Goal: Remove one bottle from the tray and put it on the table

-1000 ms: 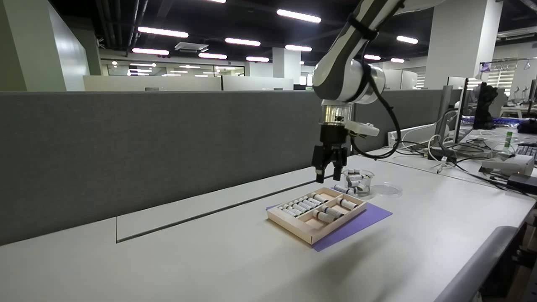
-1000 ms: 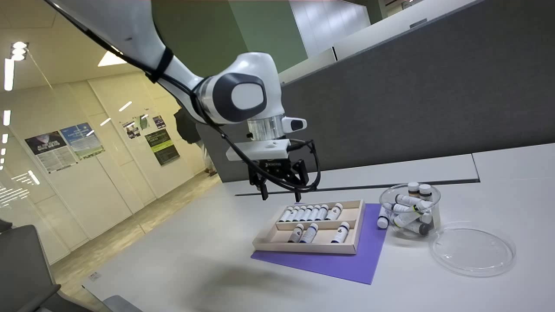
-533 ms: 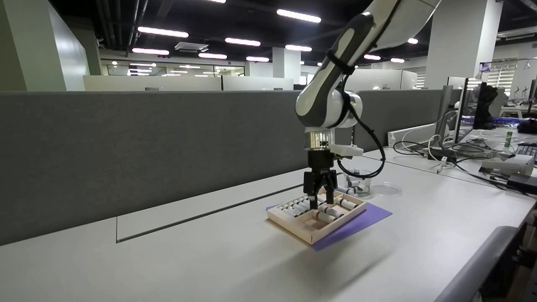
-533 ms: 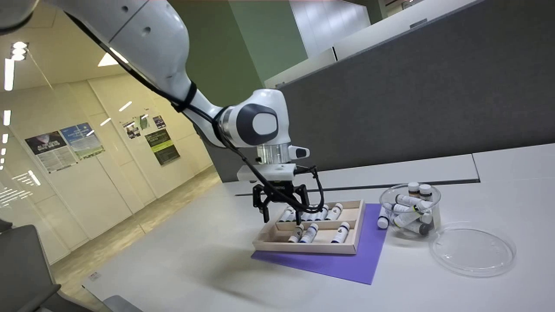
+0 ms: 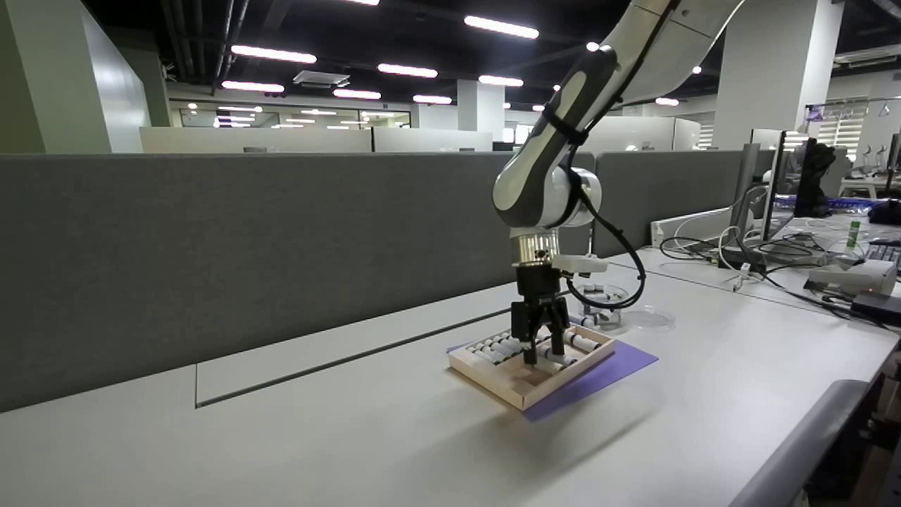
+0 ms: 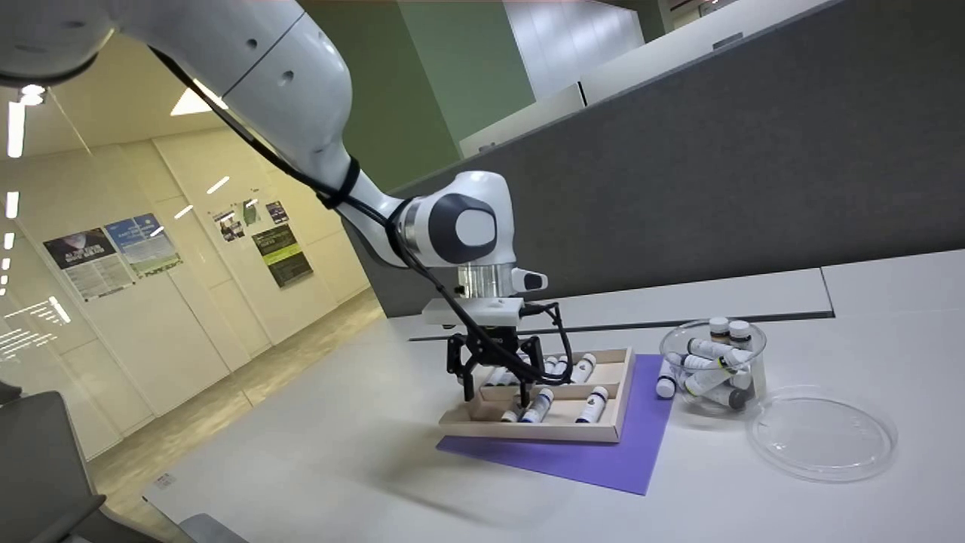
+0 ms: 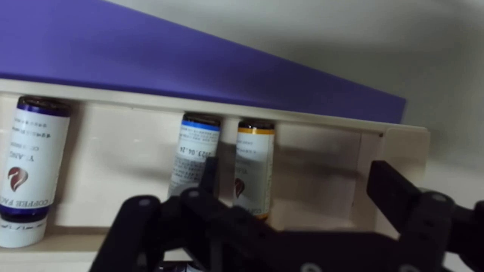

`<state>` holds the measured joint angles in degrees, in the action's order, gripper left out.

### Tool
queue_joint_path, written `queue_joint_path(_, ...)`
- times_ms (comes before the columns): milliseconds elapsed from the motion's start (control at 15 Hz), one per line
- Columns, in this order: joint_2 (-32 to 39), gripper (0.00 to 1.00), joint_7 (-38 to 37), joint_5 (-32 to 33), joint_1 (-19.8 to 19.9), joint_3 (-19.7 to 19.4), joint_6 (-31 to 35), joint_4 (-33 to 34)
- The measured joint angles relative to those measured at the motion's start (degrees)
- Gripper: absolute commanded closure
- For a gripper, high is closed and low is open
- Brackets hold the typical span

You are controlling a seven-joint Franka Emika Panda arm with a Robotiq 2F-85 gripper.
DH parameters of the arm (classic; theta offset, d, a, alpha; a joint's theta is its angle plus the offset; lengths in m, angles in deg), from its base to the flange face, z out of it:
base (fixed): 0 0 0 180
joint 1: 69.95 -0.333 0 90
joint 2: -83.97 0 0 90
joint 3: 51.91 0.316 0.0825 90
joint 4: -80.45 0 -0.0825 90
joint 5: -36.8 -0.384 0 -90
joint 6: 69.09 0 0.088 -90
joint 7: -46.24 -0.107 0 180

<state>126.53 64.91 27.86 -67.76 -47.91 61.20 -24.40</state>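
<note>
In the wrist view, the gripper (image 7: 293, 168) is held with its jaws parted; between them an orange-banded bottle (image 7: 254, 170) is seen, lying in the tray (image 7: 124, 162). A blue-banded bottle (image 7: 194, 151) is partly hidden by one jaw. Beneath, a purple mat (image 7: 113, 49) is spread on the table (image 7: 340, 22); beyond, in both exterior views, a grey partition (image 6: 754, 173) is seen.

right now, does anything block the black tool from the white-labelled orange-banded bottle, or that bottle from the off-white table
Nothing visible blocks the open tool from the orange-banded bottle, but the blue-banded white-labelled bottle close by may crowd one side. Toward the table stands the wall of the pale beige tray.
</note>
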Motion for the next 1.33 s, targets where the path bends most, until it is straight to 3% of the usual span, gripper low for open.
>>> queue_joint_path(133, 0.6, 0.0, 0.0, 0.0, 0.01, 0.12, 0.0, 0.54)
queue_joint_path(200, 0.88, 0.25, 0.0, 0.0, 0.01, 0.21, 0.03, 0.69)
queue_joint_path(333, 1.33, 0.32, 0.0, 0.0, 0.01, 0.41, 0.03, 0.9)
queue_joint_path(867, 2.32, 0.95, 0.0, 0.0, 0.02, 0.66, 0.03, 1.92)
queue_joint_path(933, 2.32, 0.99, 0.0, 0.0, 0.02, 0.66, 0.03, 1.98)
queue_joint_path(1333, 2.27, 0.95, 0.01, -0.31, 0.72, 0.91, -3.16, 3.52)
